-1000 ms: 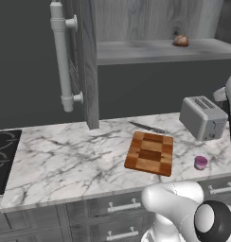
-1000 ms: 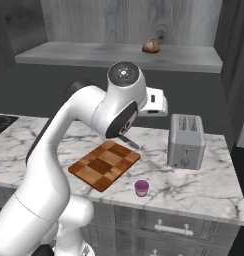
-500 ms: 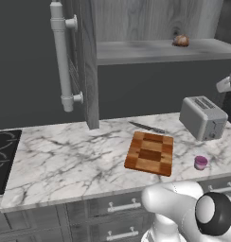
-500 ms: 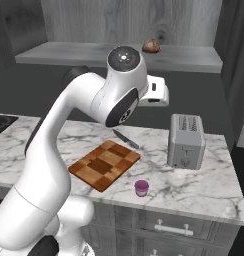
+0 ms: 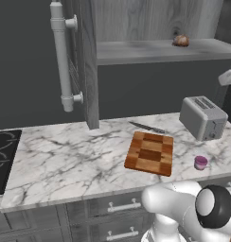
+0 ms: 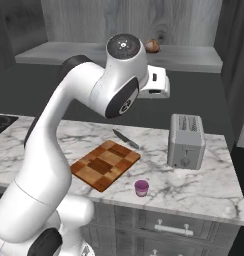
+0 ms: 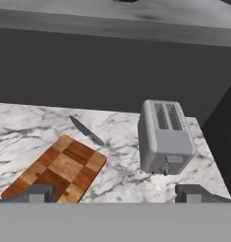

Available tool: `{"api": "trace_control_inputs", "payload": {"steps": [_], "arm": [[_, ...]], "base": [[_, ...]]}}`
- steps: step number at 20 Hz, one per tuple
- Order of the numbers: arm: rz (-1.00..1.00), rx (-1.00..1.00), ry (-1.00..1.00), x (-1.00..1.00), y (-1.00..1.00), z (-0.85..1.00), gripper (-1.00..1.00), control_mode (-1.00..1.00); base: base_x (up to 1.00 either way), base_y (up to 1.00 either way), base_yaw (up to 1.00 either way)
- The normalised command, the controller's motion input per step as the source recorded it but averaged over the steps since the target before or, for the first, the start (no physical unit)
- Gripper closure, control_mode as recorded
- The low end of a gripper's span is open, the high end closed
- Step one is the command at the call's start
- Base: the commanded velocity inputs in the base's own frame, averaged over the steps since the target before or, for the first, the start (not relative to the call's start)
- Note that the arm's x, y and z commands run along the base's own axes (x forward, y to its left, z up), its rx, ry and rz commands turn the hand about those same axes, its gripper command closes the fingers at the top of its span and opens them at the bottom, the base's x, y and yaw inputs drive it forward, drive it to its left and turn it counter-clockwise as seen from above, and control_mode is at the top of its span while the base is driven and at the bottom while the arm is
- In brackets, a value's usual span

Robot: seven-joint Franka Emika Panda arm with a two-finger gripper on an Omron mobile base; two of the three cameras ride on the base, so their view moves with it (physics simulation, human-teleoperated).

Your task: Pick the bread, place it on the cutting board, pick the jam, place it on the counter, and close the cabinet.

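Observation:
The bread (image 5: 181,40) (image 6: 152,46) lies on the open cabinet's shelf (image 5: 150,50), far right. Below it, the checkered cutting board (image 5: 149,152) (image 6: 105,164) (image 7: 56,169) lies bare on the marble counter (image 5: 65,160). The pink-purple jam (image 5: 200,162) (image 6: 141,188) stands on the counter right of the board, near the front edge. My gripper (image 6: 160,85) (image 7: 116,194) hangs open and holds nothing. It is high above the counter, just under the shelf edge and a little below the bread. The cabinet door (image 5: 86,61) stands open, its long bar handle (image 5: 60,56) facing left.
A grey toaster (image 5: 202,117) (image 6: 186,141) (image 7: 164,137) stands at the counter's right end. A knife (image 5: 146,126) (image 6: 125,139) (image 7: 86,131) lies behind the board. A black stovetop (image 5: 4,158) is at the left. Drawers with bar handles (image 6: 169,229) run under the counter.
The hand has risen from above the board's height to just under the shelf edge. Bread, jam, board and cabinet door have not moved.

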Motion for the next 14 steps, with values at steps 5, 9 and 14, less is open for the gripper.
{"api": "trace_control_inputs", "payload": {"steps": [5,9,14], "arm": [[0.00,0.00,0.00,0.00,0.00,0.23,-1.00,-1.00],[0.00,0.00,0.00,0.00,0.00,0.23,-1.00,-1.00],[0.00,0.00,-0.01,0.00,0.08,0.12,-1.00,-1.00]], "base": [[0.00,0.00,0.00],[0.00,0.00,0.00],[0.00,0.00,0.00]]}}
